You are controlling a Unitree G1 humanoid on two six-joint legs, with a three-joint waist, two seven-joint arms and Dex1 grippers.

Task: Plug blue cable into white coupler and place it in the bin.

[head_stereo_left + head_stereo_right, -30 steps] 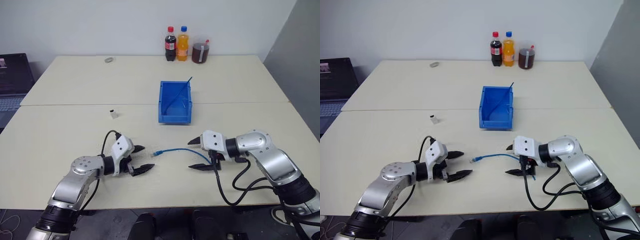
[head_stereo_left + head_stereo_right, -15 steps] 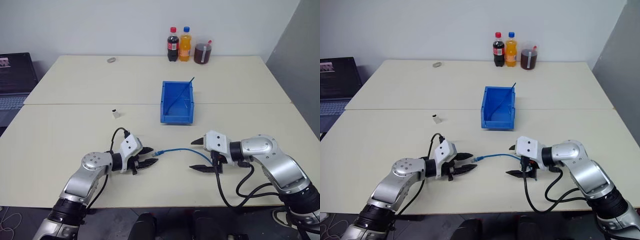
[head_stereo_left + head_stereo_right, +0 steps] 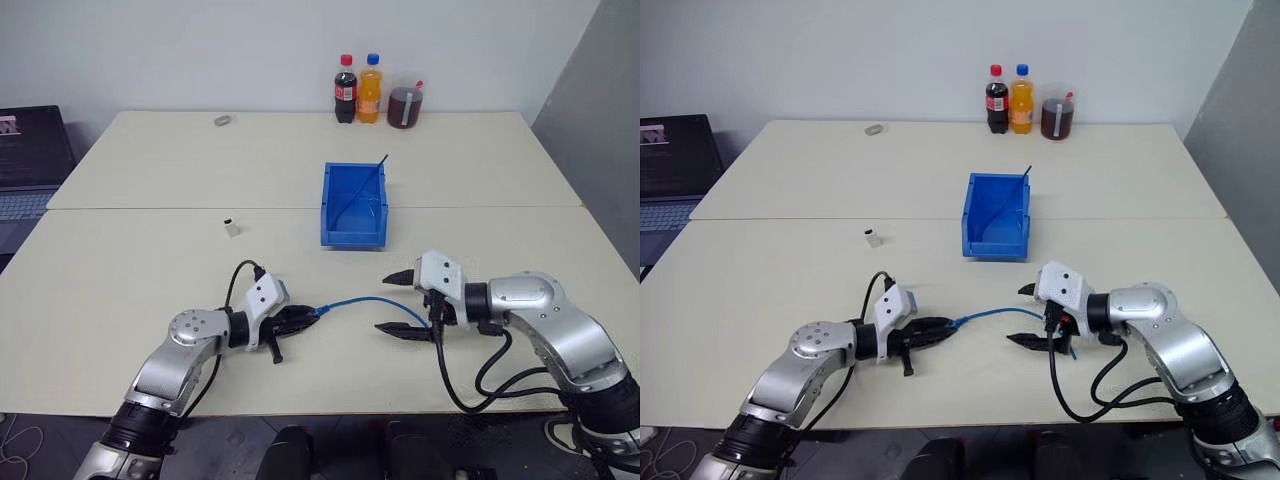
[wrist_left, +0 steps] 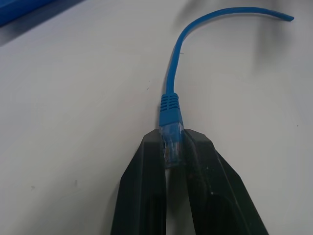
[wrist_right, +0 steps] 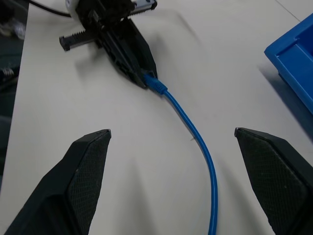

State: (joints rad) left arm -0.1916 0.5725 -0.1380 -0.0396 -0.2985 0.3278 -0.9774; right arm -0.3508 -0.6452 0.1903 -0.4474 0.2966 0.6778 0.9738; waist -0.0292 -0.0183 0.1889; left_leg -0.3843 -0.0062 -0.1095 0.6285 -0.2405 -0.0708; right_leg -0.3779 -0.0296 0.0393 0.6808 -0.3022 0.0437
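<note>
1. Since a second ago my left claw [image 3: 303,316] has gone from wide apart to clamped on the plug of the blue cable [image 3: 362,300], after edging in towards that end.
2. Looking along that claw, the clear plug sits pinched between the two black fingertips [image 4: 151,147], with the ribbed boot and cord running straight out ahead of them over the desk [image 3: 120,270].
3. Up and to the left of the left claw, well apart from it, the white coupler [image 3: 231,227] stands alone.
4. I judge the cable light and limp: it will trail and sag, so the rigid plug is the right place to hold, and the boot is a fair second choice. The smooth plastic plug could twist in a narrow pinch.
5. Beyond the gap between the two claws, farther up the desk, sits the bin [image 3: 329,212]. A dark thin strand leans at its far corner.
6. My right claw [image 3: 400,302] hangs with its fingers spread wide, holding nothing, and the cable's other end runs in between them.
7. That coupler looks tiny, light and easy to tip, so I would grip its white body, leaving the dark end free.
</note>
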